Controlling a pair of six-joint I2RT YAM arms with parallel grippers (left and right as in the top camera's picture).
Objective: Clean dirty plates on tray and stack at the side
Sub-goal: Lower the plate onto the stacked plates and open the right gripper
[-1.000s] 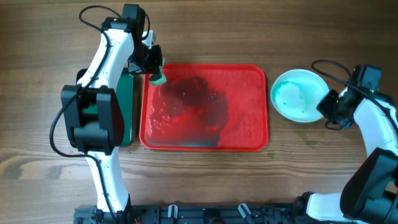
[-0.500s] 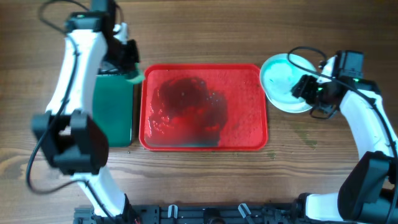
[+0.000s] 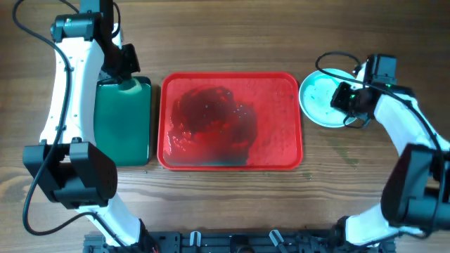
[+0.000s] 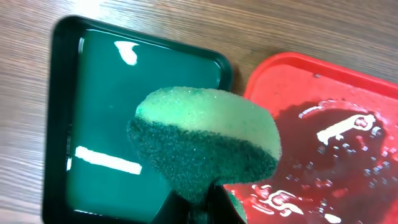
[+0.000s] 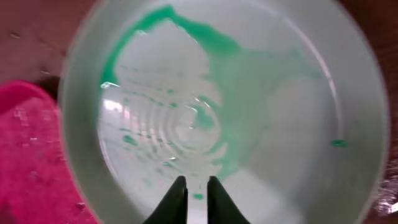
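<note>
Plate (image 5: pixel 261 118), round, pale turquoise, with green smears across centre

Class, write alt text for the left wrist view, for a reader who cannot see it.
The left pincer grips a green sponge, pale above and dark below. Below it, a dark green tray and the wet red tray lie side by side on a wooden table.

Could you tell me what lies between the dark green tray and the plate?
The red tray sits between the green tray and the plate, seen overhead.
</note>
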